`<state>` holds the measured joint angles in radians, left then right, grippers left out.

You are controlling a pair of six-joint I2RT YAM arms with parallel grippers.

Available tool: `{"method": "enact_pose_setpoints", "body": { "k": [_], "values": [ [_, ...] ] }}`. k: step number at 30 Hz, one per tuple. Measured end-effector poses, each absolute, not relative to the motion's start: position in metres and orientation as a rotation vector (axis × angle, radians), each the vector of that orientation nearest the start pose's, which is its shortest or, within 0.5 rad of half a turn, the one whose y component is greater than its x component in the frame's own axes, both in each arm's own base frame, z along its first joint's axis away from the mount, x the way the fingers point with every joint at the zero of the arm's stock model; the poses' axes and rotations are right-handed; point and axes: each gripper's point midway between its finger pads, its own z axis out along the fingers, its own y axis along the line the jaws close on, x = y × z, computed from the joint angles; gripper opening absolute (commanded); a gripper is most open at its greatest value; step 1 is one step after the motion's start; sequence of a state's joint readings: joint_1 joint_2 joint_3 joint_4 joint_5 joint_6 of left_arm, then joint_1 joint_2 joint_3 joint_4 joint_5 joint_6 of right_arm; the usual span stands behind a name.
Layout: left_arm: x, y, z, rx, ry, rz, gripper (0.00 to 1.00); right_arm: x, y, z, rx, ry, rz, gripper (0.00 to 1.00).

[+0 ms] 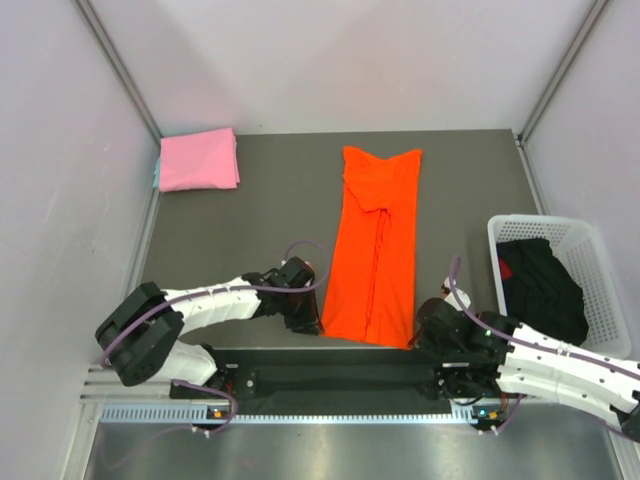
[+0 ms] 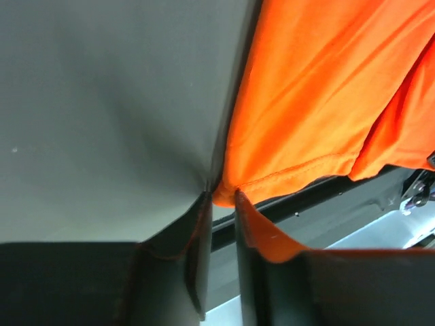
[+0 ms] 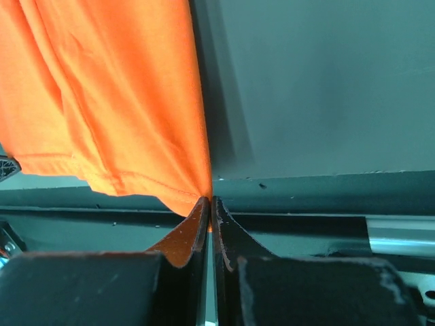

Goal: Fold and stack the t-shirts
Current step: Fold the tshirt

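Note:
The orange-red t-shirt [image 1: 375, 250] lies on the grey mat, folded lengthwise into a long strip running from far to near. My left gripper [image 1: 314, 322] is at its near left corner. In the left wrist view my left gripper [image 2: 222, 197] has its jaws narrowly apart, with the hem corner of the shirt [image 2: 319, 102] pinched between the tips and the mat flat there. My right gripper [image 1: 420, 338] is at the near right corner. In the right wrist view my right gripper [image 3: 211, 201] is shut on the shirt's edge [image 3: 115, 102]. The light pink t-shirt [image 1: 198, 160] lies folded at the far left.
A white lattice basket [image 1: 592, 240] holding dark cloth stands at the right edge of the mat. Grey walls close in the left, far and right sides. The black frame rail [image 1: 330, 375] of the arm bases runs along the near edge, just below the shirt's hem.

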<state>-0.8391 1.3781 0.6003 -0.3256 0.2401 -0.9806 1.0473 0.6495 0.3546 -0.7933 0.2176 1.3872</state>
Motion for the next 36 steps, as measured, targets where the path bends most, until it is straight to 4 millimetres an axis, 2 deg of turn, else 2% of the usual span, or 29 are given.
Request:
{"method": "enact_pose_setpoints", "body": {
  "k": [1,2,3,8,12,16,19,24,27,31,36],
  "values": [
    [0.125,-0.253,0.022,-0.122,2.942,-0.772,0.15,0.084,0.15,0.029,0.534,2.674,0.526,0.0],
    [0.126,-0.254,0.022,-0.122,2.941,-0.776,0.05,0.084,0.149,0.029,0.534,2.674,0.525,0.0],
    [0.125,-0.255,0.022,-0.124,2.94,-0.78,0.0,0.083,0.148,0.029,0.534,2.673,0.523,0.0],
    [0.12,-0.261,0.024,-0.101,2.942,-0.795,0.0,0.082,0.139,0.029,0.514,2.682,0.469,0.0],
    [0.122,-0.271,0.034,-0.083,2.928,-0.829,0.0,0.082,0.139,0.033,0.479,2.684,0.451,0.0],
    [0.131,-0.283,0.045,-0.076,2.903,-0.859,0.0,0.085,0.137,0.038,0.421,2.684,0.414,0.0],
    [0.143,-0.296,0.057,-0.066,2.888,-0.86,0.0,0.093,0.135,0.052,0.352,2.673,0.338,0.0],
    [0.176,-0.319,0.069,-0.036,2.865,-0.829,0.0,0.126,0.142,0.079,0.267,2.629,0.25,0.0],
    [0.202,-0.327,0.066,-0.033,2.869,-0.793,0.0,0.153,0.131,0.082,0.27,2.611,0.201,0.0],
    [0.241,-0.323,0.062,-0.087,2.869,-0.734,0.0,0.194,0.109,0.083,0.292,2.618,0.132,0.0],
    [0.31,-0.315,0.07,-0.138,2.803,-0.696,0.0,0.245,0.108,0.081,0.184,2.645,0.119,0.0]
  ]
}}
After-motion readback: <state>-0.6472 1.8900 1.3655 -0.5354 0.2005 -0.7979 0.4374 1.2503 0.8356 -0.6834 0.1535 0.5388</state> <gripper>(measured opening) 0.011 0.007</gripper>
